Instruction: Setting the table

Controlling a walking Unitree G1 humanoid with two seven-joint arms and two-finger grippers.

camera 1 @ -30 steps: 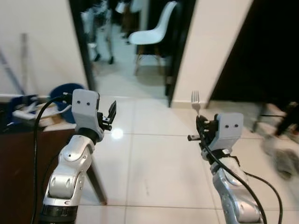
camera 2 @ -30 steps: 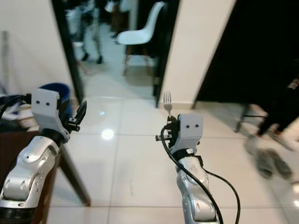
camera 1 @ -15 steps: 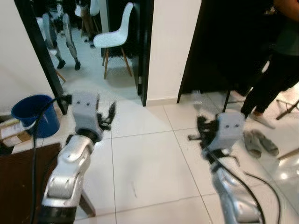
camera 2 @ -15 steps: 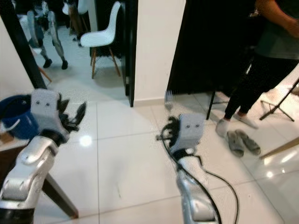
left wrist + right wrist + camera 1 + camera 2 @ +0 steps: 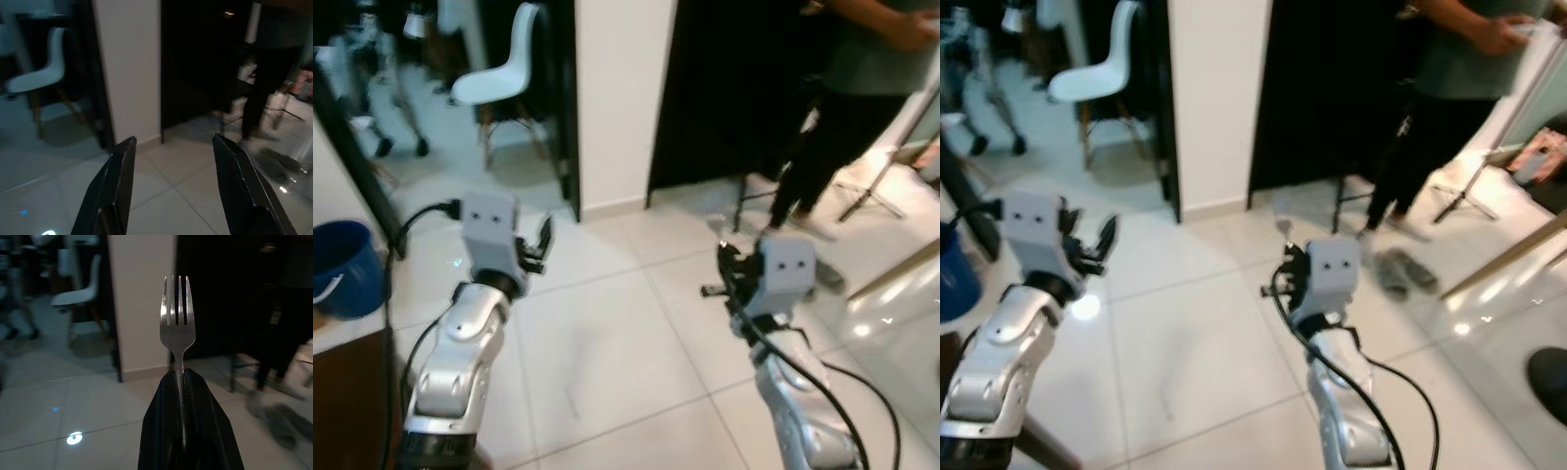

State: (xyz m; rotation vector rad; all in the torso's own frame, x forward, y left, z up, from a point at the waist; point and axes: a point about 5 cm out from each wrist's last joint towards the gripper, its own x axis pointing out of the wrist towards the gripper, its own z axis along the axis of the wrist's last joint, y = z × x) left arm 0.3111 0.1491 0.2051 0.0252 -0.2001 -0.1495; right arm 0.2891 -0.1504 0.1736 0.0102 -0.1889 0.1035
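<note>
the right gripper [image 5: 182, 382] has its fingers pinched on a fork [image 5: 177, 318], tines up and sharp in the wrist view, blurred from the head. the left gripper [image 5: 175, 186] holds nothing, fingers wide. a person [image 5: 1449, 78] stands beyond the fork, slippers [image 5: 1393, 269] beside their feet.

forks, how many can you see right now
1. The fork stands upright, tines up, its handle clamped in the right gripper out ahead of the robot. Others may lie beyond these views.

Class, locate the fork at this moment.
The fork stands upright, tines up, clamped in the right gripper on the robot's right, above the white tiled floor, before a person.
</note>
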